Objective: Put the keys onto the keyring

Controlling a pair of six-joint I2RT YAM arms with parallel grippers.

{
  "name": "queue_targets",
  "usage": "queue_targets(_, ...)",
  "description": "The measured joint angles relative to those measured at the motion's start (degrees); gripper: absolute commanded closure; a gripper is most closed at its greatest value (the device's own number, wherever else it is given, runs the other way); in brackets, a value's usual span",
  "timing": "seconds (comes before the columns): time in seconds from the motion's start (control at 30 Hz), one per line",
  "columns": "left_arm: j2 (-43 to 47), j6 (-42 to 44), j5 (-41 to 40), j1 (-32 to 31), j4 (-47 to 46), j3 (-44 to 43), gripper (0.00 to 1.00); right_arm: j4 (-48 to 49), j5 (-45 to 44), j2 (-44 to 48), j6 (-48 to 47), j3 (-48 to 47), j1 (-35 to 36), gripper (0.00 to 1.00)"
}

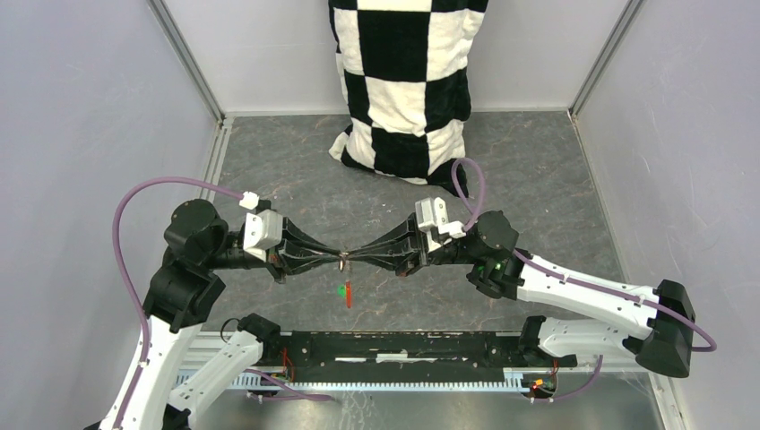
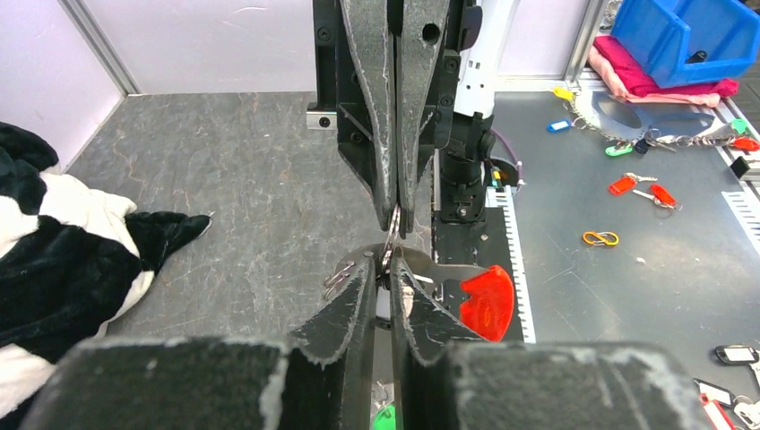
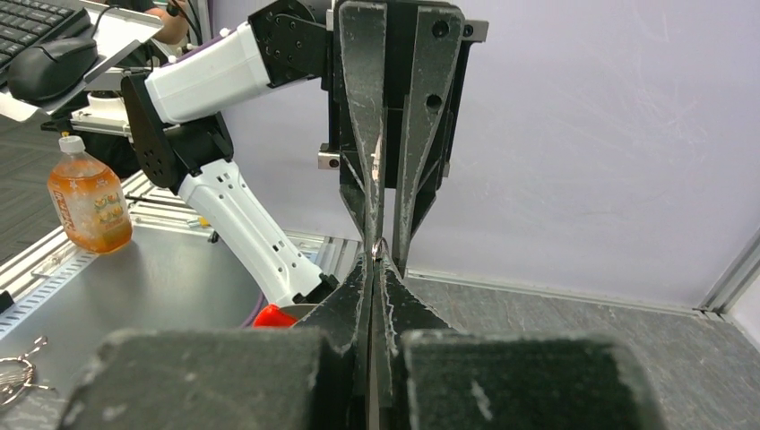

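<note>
Left gripper [image 2: 387, 269] jaws nearly together round the keyring [image 2: 392, 235]; firm clamp I can't confirm. Right gripper [image 2: 395, 213] pinched tight on same ring, mid-air btwn arms. Rec: I hold ring steady, spread coil w/o twisting.

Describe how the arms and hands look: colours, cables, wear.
The left arm and right arm have white shells with black joint housings. A purple cable loops off each wrist. The left hand and right hand are black, each tapering to two thin wedge fingers whose faces are scuffed with pale scratches. A white block sits at each hand's base.
</note>
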State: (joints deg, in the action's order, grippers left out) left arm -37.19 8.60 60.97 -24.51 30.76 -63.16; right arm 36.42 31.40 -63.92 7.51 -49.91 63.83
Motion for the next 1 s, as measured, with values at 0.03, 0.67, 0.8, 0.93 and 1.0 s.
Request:
queue_targets(0.03, 0.0, 0.0, 0.0, 0.0, 0.1, 0.0, 0.84, 0.3, 0.1, 0.0, 0.2, 0.0, 0.0, 1.00)
queue_targets(0.67, 0.3, 1.5, -1.0, 0.0, 0.9, -0.2, 0.49, 14.2, 1.1, -0.9, 9.6, 1.7, 0.0, 1.00)
queue_targets(0.8, 0.1, 2.9, -1.5, 0.0, 3.4, -3.1, 0.47, 11.3, 1.1, -0.8, 7.9, 1.7, 0.0, 1.00)
queue_targets(0.93, 0.1, 3.1, -0.4, 0.0, 4.5, -5.6, 0.50, 5.8, 1.0, -0.8, 4.9, 1.4, 0.0, 1.00)
queue_targets(1.0, 0.1, 3.1, 0.7, 0.0, 5.0, -5.8, 0.52, 2.1, 1.0, -0.8, 3.2, 0.9, 0.0, 1.00)
